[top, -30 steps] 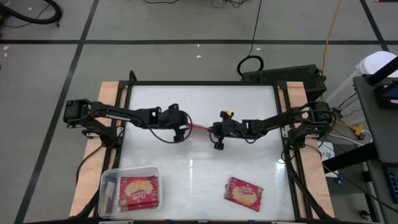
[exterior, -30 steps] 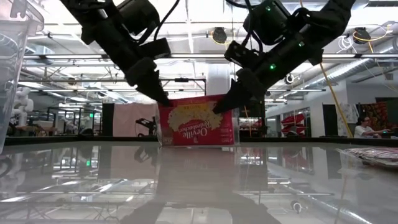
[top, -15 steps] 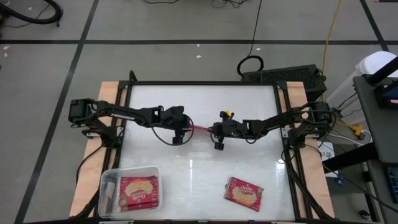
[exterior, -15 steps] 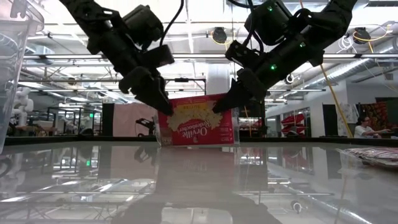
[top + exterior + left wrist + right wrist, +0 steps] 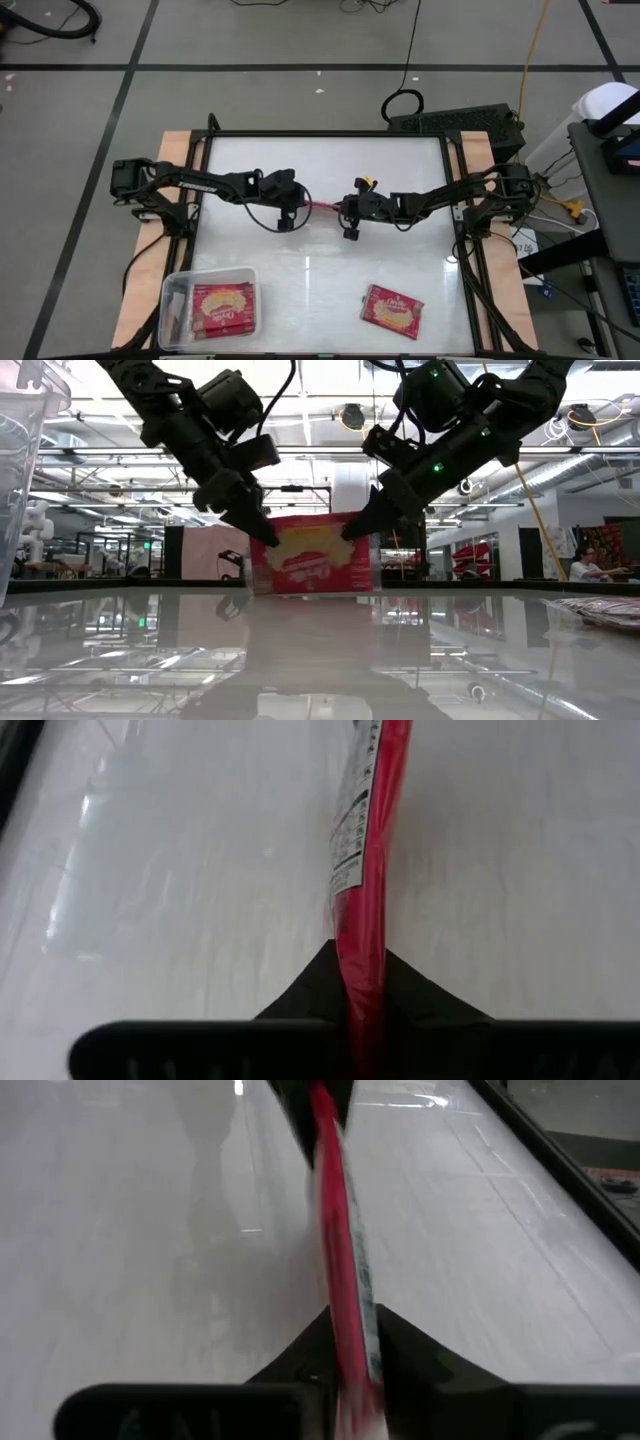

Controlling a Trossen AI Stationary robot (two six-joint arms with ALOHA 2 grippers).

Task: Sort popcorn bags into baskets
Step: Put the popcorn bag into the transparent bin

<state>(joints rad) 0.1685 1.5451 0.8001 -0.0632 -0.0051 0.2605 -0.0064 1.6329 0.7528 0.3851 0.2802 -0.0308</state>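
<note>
While both arms meet mid-desk from above, the left claw and right claw pinch 1 upright popcorn bag. Low down, the bag hangs between them. Wrist views: fingers clamp its edge.

This was a robotics lab or industrial workshop. The glossy white table stood on a grey concrete floor marked with dark tape lines, and loose cables trailed across it. Level across the table, the room opened into a large hall with exposed ceiling trusses and ducts, strip lights, and a seated person at the far side among equipment.
</note>
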